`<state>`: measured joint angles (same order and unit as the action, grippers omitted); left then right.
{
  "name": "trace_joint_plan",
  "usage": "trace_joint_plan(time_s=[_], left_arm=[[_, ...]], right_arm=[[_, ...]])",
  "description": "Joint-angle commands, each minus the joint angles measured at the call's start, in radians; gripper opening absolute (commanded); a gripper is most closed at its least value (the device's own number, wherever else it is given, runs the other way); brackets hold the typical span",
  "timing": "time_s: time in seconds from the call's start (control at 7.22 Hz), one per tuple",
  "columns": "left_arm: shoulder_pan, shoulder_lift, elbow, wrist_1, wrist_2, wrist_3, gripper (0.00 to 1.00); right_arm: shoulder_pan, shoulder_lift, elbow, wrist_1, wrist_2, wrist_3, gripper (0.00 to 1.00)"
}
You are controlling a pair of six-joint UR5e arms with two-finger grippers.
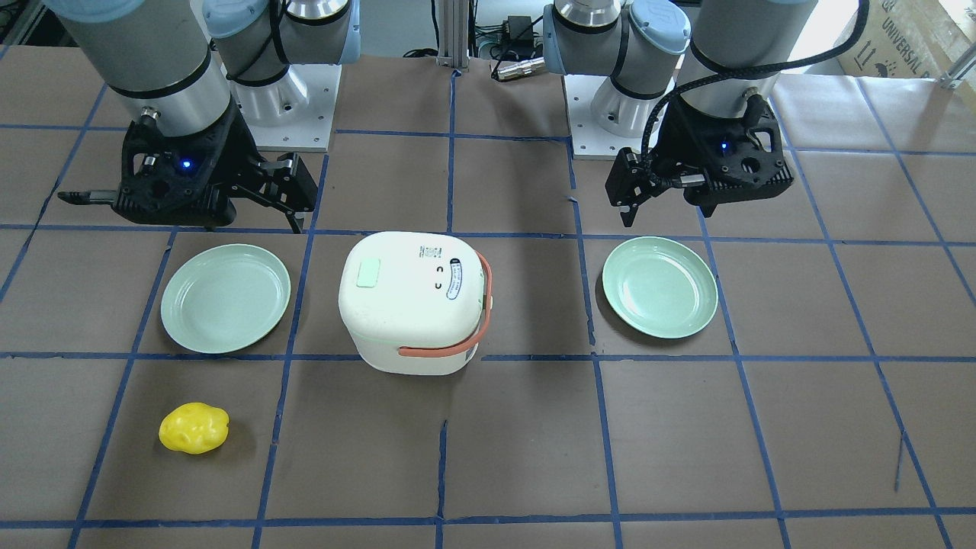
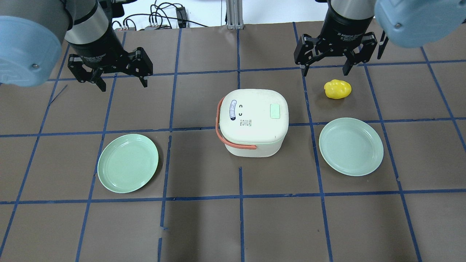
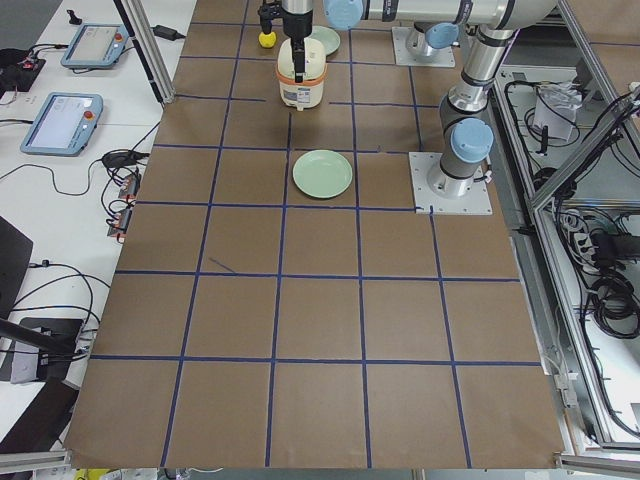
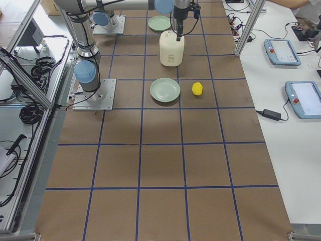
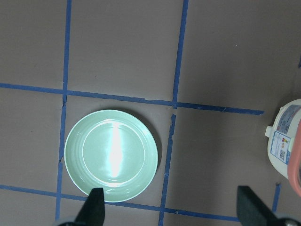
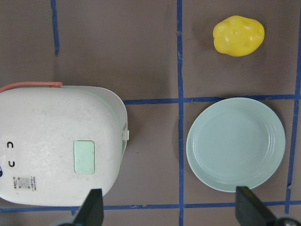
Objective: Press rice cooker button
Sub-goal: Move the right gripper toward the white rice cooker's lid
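Here sit one cooker (image 2: 255, 116), two plates (image 2: 127, 163) (image 2: 351, 146) (green), one yellow lump (image 2: 338, 89).

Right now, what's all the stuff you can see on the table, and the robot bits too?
white plastic rice cooker with an orange handle: one, white, middle of the table, lid shut
rectangular lid button: one, pale green, on the cooker's top, toward the robot's right
round pale green plates: two, pale green, empty, one on each side of the cooker
lumpy yellow toy food: one, yellow, on the robot's right, beyond that side's plate, farther from the robot
brown table cover with a blue tape grid: one, brown, under everything
left end effector: one, black, open, raised over the left side, holding nothing
right end effector: one, black, open, raised over the right side, holding nothing
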<state>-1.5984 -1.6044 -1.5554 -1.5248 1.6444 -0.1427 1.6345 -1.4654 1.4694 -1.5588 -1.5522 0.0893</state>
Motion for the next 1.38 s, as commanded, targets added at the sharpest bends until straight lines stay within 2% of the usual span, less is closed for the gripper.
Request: trace_joint_plan(time_s=[0.0, 0.42, 0.55, 0.83, 0.97, 1.11, 1.25], left_arm=[[0.0, 0.001, 0.0, 0.0, 0.0, -0.001, 1.0], [0.0, 0.0, 0.0, 0.0, 0.0, 0.0, 1.0], [0.0, 0.001, 0.0, 0.0, 0.0, 0.0, 1.0], [0.0, 0.001, 0.0, 0.0, 0.0, 0.0, 1.0], [0.0, 0.0, 0.0, 0.0, 0.0, 0.0, 1.0], [0.0, 0.0, 0.0, 0.0, 0.0, -0.001, 1.0], [0.0, 0.0, 0.0, 0.0, 0.0, 0.0, 1.0]], right_arm=[[0.002, -0.015, 0.023, 0.003, 0.009, 0.012, 1.0], [0.002, -0.016, 0.023, 0.014, 0.011, 0.033, 1.0], [0.005, -0.018, 0.022, 0.008, 0.012, 0.033, 0.97], [0.025, -0.004, 0.014, -0.001, 0.07, 0.059, 0.84], [0.027, 0.007, 0.011, 0.002, 0.069, 0.066, 0.69], [0.028, 0.001, 0.008, 0.008, 0.067, 0.114, 0.4], [0.028, 0.002, 0.008, 0.003, 0.078, 0.133, 0.25]])
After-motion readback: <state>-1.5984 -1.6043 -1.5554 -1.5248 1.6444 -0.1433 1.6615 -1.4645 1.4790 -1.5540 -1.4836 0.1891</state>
